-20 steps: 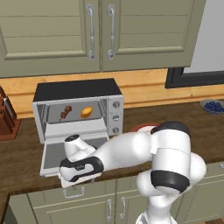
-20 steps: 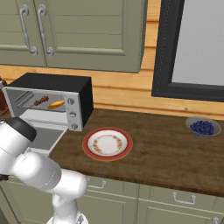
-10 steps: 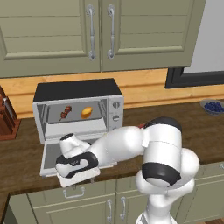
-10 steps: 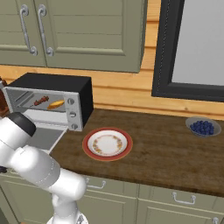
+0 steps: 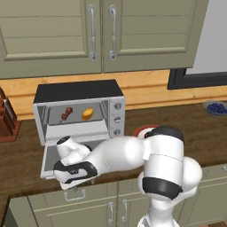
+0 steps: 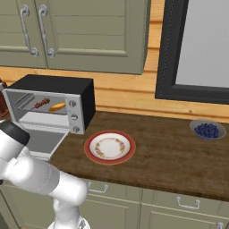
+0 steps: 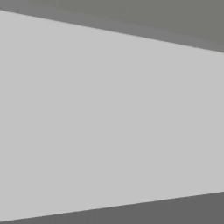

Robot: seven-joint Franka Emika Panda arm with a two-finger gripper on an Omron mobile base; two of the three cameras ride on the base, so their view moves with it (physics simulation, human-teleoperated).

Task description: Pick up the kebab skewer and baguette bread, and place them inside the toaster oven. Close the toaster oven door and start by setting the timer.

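Arm swung lower-left, hand now under the dropped toaster oven door (image 5: 66, 153), likely to lift it | kebab skewer (image 5: 66, 114) and baguette bread (image 5: 88, 114) inside toaster oven (image 5: 80, 113) | gripper opening: cannot tell

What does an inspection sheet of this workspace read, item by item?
Surface: dark wood counter.
Job's things: skewer and bread lie side by side inside the oven; its door hangs open.
Clutter: plate right of the oven; bowl of blueberries far right.
Hand: low at the door's front edge; fingers hidden, state unclear.
Cables: nothing seen.
Surroundings: green cabinets above, wood backsplash, dark-framed window, knife block at left.
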